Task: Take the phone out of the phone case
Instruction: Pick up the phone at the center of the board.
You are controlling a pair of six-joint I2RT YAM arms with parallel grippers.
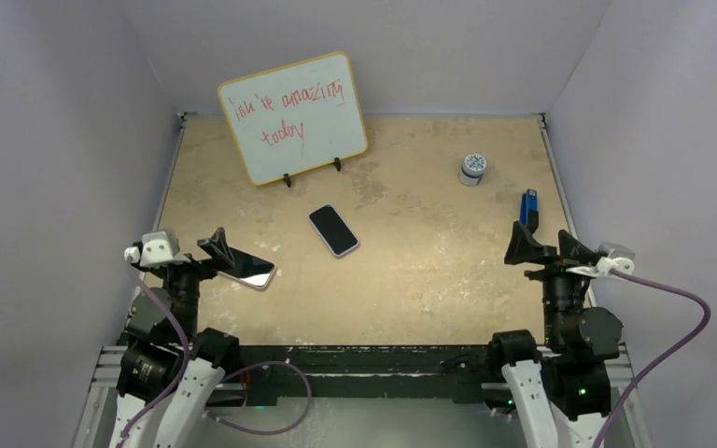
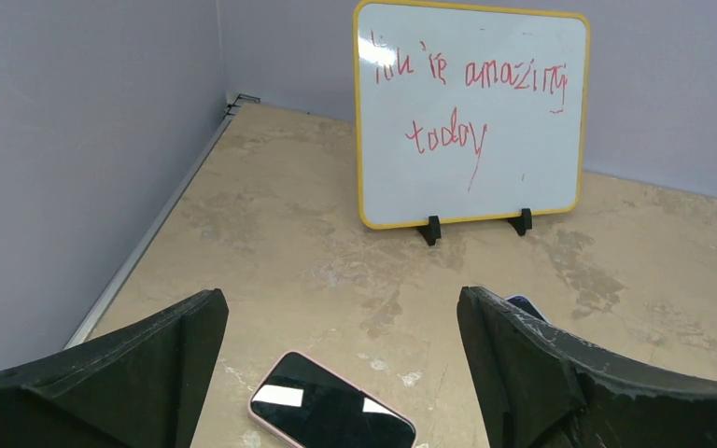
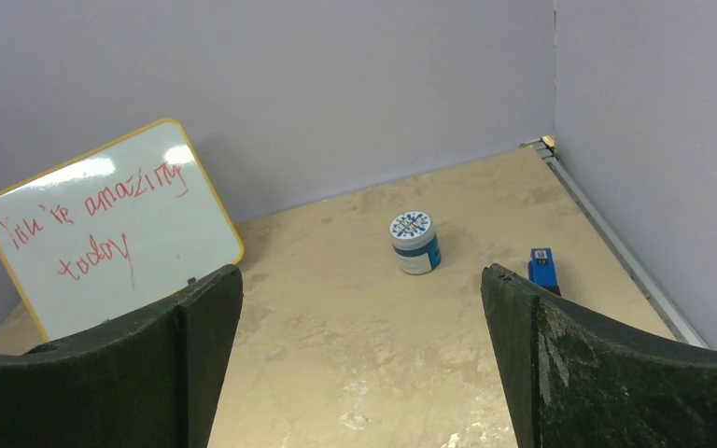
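Just ahead of the left gripper (image 2: 341, 313), whose jaws stand spread, the pink-cased phone (image 2: 331, 411) lies screen-up on the table, touched by nothing. The removal looks unstarted: gripping, prying and separating all remain. A 2nd phone (image 1: 333, 230) lies mid-table. The right gripper (image 3: 359, 280) gapes too, holding nothing. Beyond are the worn tan tabletop (image 1: 429, 280), a whiteboard (image 1: 294, 117), a small tin (image 1: 472, 168), a blue object (image 1: 528, 207) and lilac walls (image 1: 56, 140).

The desk (image 1: 429, 280) is matt, mottled and worn. The whiteboard (image 1: 294, 117) is smooth and glossy. In front of the whiteboard, the nearer phone (image 1: 333, 230) and the farther phone (image 1: 246, 269) show glossy black faces. The left claw (image 2: 341, 313) has matt black fingers (image 2: 541, 373), rough and scuffed.
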